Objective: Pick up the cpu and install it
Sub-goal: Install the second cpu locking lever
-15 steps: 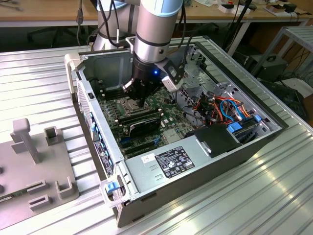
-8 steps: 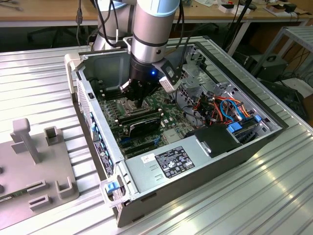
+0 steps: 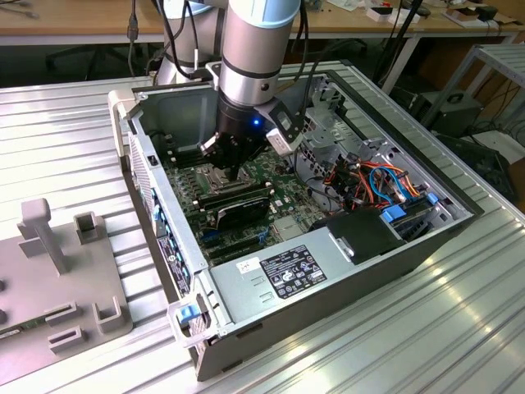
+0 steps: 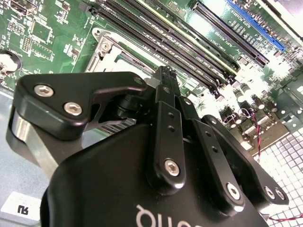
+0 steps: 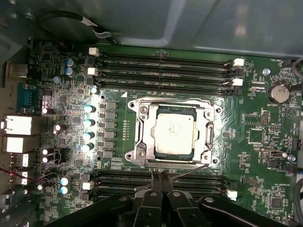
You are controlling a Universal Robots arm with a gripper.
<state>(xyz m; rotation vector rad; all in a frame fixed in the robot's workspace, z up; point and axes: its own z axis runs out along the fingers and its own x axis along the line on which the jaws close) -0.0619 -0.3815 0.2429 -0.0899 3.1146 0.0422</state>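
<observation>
The arm reached down into the open computer case (image 3: 344, 271), which lay on its side on the ribbed metal bench (image 3: 66, 148), and the tool (image 3: 233, 161) hung low over the green motherboard (image 3: 283, 185). In the first wrist view the tool's (image 5: 161, 178) two thin black fingertips (image 5: 156, 182) stood pressed together, side by side, with nothing pinched between them. The second wrist view showed the tool (image 4: 165, 78) the same way, its fingers (image 4: 166, 123) drawn up into one narrow black stem above the board.

The cpu (image 5: 174, 132) sat in the socket frame (image 5: 142, 142), its dull silver top flat and square within the metal surround, just ahead of the fingertips and apart from them; I could not tell whether the frame was latched over it. The tips themselves were over the near edge of the frame, where a thin metal lever (image 5: 189, 170) ran off at a slant. Long black memory slots (image 5: 161, 64) lay beyond the socket from the tool, and another bank of them (image 5: 118, 177) ran just under the fingertips. A row of small capacitors (image 5: 89, 123) stood off to one side of the socket.

Out on the bench, well apart from the tool, a grey fixture plate (image 3: 49, 279) with upright blocks lay beside the case
</observation>
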